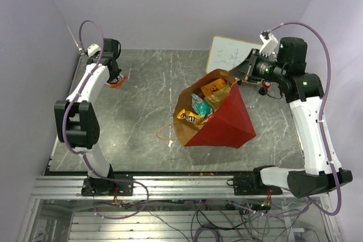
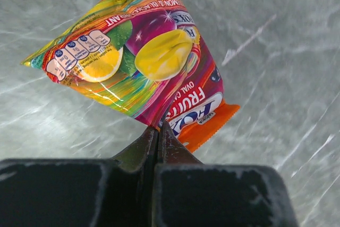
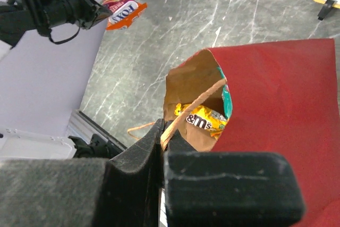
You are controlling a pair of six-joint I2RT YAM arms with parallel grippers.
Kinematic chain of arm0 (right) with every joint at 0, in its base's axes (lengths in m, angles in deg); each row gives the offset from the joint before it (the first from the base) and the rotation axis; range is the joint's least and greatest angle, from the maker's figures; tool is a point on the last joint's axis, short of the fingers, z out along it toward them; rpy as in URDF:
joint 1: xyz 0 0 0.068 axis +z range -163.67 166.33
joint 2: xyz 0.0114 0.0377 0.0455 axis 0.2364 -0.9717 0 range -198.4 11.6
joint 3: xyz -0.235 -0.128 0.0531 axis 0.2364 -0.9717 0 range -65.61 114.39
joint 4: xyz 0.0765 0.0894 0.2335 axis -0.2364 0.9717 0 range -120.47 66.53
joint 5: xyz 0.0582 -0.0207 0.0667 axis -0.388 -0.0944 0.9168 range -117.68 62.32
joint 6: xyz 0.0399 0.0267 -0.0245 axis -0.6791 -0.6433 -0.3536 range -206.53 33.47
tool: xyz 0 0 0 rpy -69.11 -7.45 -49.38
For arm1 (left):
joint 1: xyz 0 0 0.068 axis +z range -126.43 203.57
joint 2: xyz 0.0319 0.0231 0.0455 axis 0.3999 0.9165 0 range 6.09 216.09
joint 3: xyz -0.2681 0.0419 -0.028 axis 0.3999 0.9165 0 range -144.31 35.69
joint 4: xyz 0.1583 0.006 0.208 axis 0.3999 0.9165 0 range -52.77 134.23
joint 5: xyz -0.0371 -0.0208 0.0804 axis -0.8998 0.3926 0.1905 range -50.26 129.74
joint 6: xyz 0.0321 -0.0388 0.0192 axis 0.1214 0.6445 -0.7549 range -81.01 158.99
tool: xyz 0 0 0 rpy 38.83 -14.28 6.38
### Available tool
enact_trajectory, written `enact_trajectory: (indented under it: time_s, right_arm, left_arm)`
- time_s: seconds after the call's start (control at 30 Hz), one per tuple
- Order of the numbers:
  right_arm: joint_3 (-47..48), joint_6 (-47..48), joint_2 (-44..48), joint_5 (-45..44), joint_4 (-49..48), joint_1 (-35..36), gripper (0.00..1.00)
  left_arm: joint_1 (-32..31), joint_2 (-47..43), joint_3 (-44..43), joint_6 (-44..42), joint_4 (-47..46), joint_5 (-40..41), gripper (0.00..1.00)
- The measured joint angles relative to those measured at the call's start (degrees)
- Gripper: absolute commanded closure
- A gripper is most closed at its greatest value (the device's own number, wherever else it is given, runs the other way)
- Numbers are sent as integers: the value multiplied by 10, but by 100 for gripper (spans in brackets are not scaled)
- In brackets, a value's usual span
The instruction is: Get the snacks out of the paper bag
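The red paper bag (image 1: 227,120) lies tilted on the table, its brown mouth open to the upper left. Inside it show a yellow M&M's packet (image 1: 191,118), a teal pack (image 1: 201,106) and a yellow-orange pack (image 1: 215,87). My right gripper (image 3: 162,137) is shut on the bag's cord handle (image 3: 199,101) and holds the top edge up (image 1: 241,77). My left gripper (image 2: 158,128) is shut on the corner of a colourful Fox's fruit sweets packet (image 2: 143,57), held just above the table at the far left (image 1: 117,81).
A whiteboard (image 1: 227,54) lies at the back right behind the bag, with a red-capped marker (image 1: 263,89) beside it. The bag's other cord handle (image 1: 164,134) trails on the table to the bag's left. The metal rail (image 1: 170,185) runs along the near edge.
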Motion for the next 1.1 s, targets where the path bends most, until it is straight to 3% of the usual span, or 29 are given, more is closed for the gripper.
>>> enact_trajectory:
  time_s: [0.17, 0.23, 0.33, 0.4, 0.43, 0.57, 0.73, 0.9, 1.0, 1.1]
  right_arm:
    - [44, -5, -27, -27, 12, -2, 100]
    - [52, -6, -32, -37, 15, -4, 100]
    - [54, -2, -32, -50, 16, -7, 100]
    - [55, 5, -32, -67, 19, -10, 100]
    - [56, 10, -32, -78, 20, -11, 100]
    - [57, 28, -31, -108, 19, -16, 100]
    - [52, 47, -30, -118, 15, -17, 100]
    - [44, 88, -26, -131, 14, -18, 100]
    - [50, 125, -27, -140, 22, -18, 100]
    - [53, 165, -26, -155, 32, -18, 100]
  left_arm:
    - [45, 61, 17, 61, -90, -40, 91]
    - [54, 73, 40, 85, -125, -51, 81]
    - [56, 82, 83, 121, -160, -80, 50]
    - [59, 84, 114, 137, -176, -118, 9]
    - [60, 84, 130, 140, -185, -141, 6]
    - [65, 56, 202, 149, -198, -196, 0]
    - [65, -96, 273, 133, -162, -229, 0]
    - [57, -214, 271, 88, -158, -262, 3]
    - [28, -220, 240, 49, -156, -289, 5]
    - [-45, -194, 179, 2, -151, -311, 7]
